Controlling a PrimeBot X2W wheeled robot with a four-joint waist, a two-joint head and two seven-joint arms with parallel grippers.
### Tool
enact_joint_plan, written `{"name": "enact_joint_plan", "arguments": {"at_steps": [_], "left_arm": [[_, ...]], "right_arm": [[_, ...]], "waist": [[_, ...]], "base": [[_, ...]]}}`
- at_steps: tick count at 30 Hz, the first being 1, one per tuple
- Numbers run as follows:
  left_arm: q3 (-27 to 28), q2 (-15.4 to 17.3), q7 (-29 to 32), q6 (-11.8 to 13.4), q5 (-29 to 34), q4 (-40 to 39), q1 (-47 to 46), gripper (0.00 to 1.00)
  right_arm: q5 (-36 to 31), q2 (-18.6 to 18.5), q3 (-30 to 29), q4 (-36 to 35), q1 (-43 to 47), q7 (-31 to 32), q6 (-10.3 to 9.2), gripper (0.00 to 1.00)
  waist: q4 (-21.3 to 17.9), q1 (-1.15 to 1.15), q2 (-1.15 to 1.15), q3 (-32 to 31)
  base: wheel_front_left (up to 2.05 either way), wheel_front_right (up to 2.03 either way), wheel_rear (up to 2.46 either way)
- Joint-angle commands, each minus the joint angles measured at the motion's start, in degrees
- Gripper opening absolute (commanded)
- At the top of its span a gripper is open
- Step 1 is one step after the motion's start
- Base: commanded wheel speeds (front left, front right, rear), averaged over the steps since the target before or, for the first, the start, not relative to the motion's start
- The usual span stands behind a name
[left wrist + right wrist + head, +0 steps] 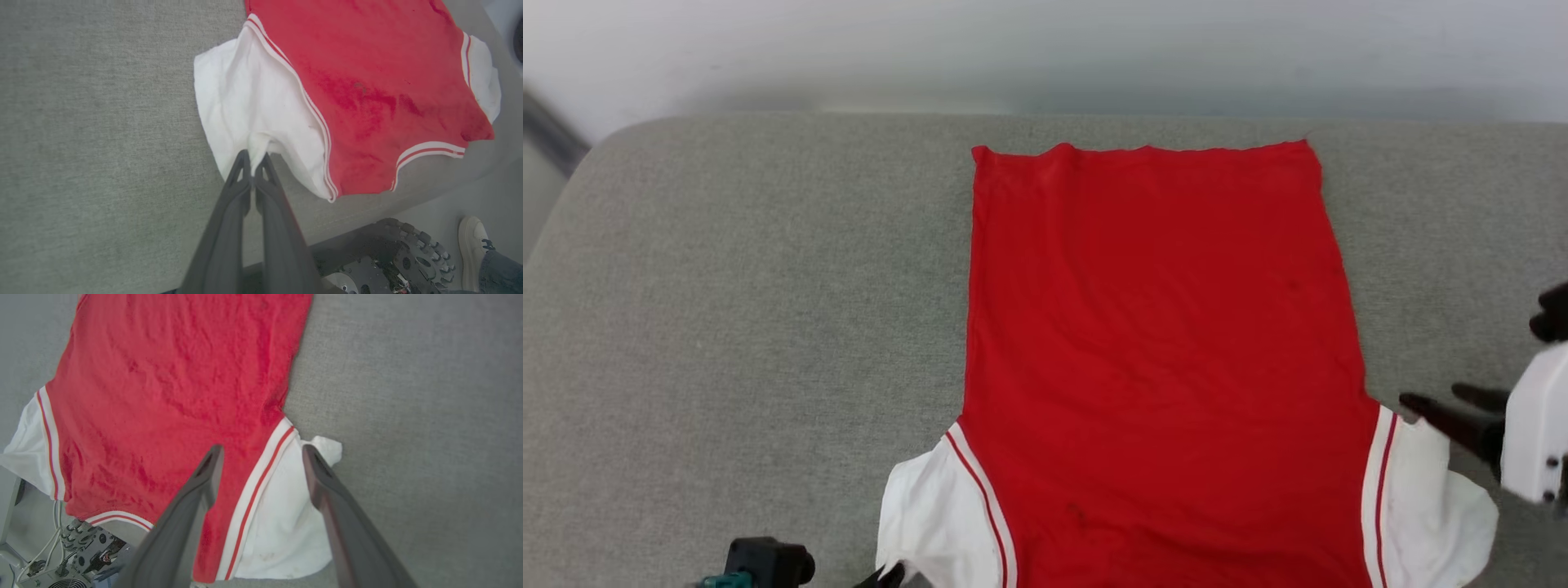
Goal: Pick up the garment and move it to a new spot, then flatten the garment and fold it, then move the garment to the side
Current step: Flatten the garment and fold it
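Garment (1160, 351) flat; my left gripper (253, 161) pinches its white sleeve (245, 102), right gripper (262, 451) gapes empty over it; a one-sided pull may skew it.

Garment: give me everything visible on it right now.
The garment is a red, knit-looking jersey with white short sleeves and white-and-red striped trim, plain face up. It lies spread flat, lightly wrinkled, on the grey fabric surface, hem far, sleeves and neckline nearest the robot. The left tool is shut, pinching the edge of the left sleeve into a small peak. The right tool is open, straddling the right sleeve; contact unclear.
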Motion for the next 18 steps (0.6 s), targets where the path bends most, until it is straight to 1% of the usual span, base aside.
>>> {"name": "enact_joint_plan", "arguments": {"at_steps": [1,5,9,12,15,18], "left_arm": [[-0.2,0.3,0.2,0.3,0.4,-0.7,-1.1,0.00],[-0.9,0.9,2.1,1.0,2.1,-4.5,-2.5,0.00],[-1.9,0.9,3.7,1.2,3.7,-7.6,-4.4,0.00],[-2.4,0.5,4.4,1.4,4.9,-9.2,-5.7,0.00],[-2.8,0.0,4.6,1.3,5.9,-10.3,-7.0,0.00],[-3.2,-0.5,4.7,1.1,6.7,-11.2,-8.2,0.00]], "right_arm": [[-0.5,0.7,-0.6,0.1,-2.3,1.1,-0.02,1.00],[-5.0,4.6,-3.6,4.1,-13.1,11.2,-0.02,1.00],[-11.5,7.7,-6.8,9.0,-23.8,18.9,-0.02,1.00],[-16.9,9.5,-9.3,13.2,-31.2,22.0,-0.02,1.00],[-22.1,10.2,-11.7,16.9,-37.6,23.9,-0.02,1.00],[-27.2,10.3,-13.3,20.4,-43.3,24.5,-0.02,1.00]], "waist": [[1.8,-0.01,0.00,2.0],[4.2,-0.01,0.00,4.9],[6.9,-0.01,0.00,8.3],[8.8,-0.01,0.00,10.8],[10.3,-0.01,0.00,13.4],[11.6,-0.01,0.00,16.0]], "base": [[0.00,0.00,0.00],[0.00,0.00,0.00],[0.00,0.00,0.00],[0.00,0.00,0.00],[0.00,0.00,0.00],[0.00,0.00,0.00]]}}
